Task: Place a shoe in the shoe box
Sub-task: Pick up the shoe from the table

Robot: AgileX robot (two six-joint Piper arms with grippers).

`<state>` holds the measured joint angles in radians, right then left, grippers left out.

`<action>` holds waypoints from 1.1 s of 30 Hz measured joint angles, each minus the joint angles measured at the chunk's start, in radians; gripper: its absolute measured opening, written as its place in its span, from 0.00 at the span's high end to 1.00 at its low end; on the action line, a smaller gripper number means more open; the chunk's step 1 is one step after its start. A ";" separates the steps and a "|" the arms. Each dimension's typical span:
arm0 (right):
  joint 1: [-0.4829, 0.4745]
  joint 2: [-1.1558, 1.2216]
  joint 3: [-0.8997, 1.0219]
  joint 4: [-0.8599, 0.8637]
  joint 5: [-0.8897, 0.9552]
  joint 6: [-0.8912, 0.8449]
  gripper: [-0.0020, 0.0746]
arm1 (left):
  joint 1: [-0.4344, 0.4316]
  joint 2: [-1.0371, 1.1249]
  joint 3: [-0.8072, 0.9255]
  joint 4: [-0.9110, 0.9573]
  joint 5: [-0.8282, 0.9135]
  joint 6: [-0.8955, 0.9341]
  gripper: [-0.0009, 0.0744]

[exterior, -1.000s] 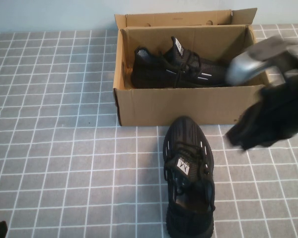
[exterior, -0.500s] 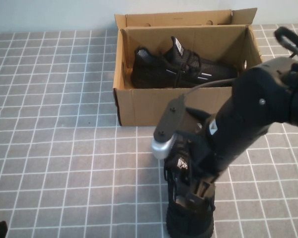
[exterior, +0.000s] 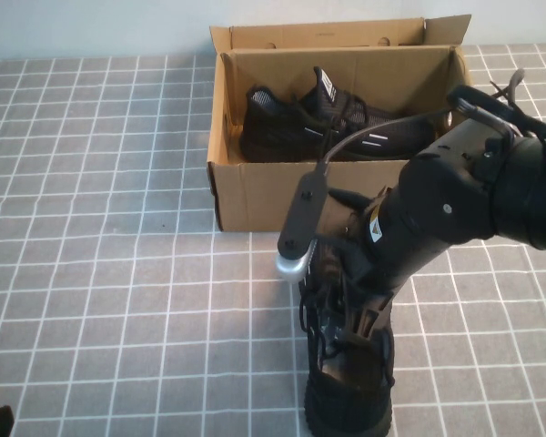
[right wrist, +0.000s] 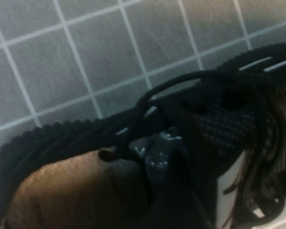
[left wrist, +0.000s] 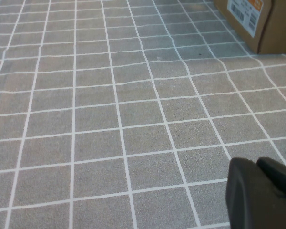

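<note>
The desk [exterior: 91, 273], covered in a grey cloth with a white grid, carries everything here. At its far edge, about midway along, stands the shoe box [exterior: 255, 196] with its flap lid folded back; one black sneaker [exterior: 318, 127] already lies inside on its side.

The right arm [exterior: 473, 200] is the next biggest thing in sight. A second ago it was a blur off by the right end of the box; now it has swung in over the middle of the desk and come down on the second shoe [exterior: 346, 401], which lies just in front of the box with its toe toward the box and its heel toward the near edge.

The right pincer [exterior: 350, 305] has gone from closed to wide in that time, and its fingers sit low over the laces and tongue at the shoe's opening. The right wrist view shows the collar, the tan insole and the laces very close up, so the fingers look to be straddling or entering the opening, but no grip has been taken.

That means the reach is done and the grasp comes next: close on the shoe, lift, carry it into the box beside its mate.

The left pincer [left wrist: 262, 191] is closed, empty, parked low at the near left corner.
</note>
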<state>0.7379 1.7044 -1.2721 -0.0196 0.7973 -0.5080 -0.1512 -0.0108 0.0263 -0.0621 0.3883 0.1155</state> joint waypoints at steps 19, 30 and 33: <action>0.000 0.033 -0.002 -0.036 -0.017 0.004 0.78 | 0.000 0.000 0.000 0.000 0.000 0.000 0.99; 0.000 -0.073 -0.039 -0.007 0.119 0.032 0.98 | 0.000 0.000 0.000 0.000 0.000 0.000 0.99; 0.000 -0.159 -0.098 0.020 0.226 0.032 0.98 | 0.000 0.000 0.000 0.000 0.000 0.000 0.99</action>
<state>0.7379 1.5450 -1.3699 0.0000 1.0231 -0.4763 -0.1512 -0.0108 0.0263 -0.0621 0.3883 0.1155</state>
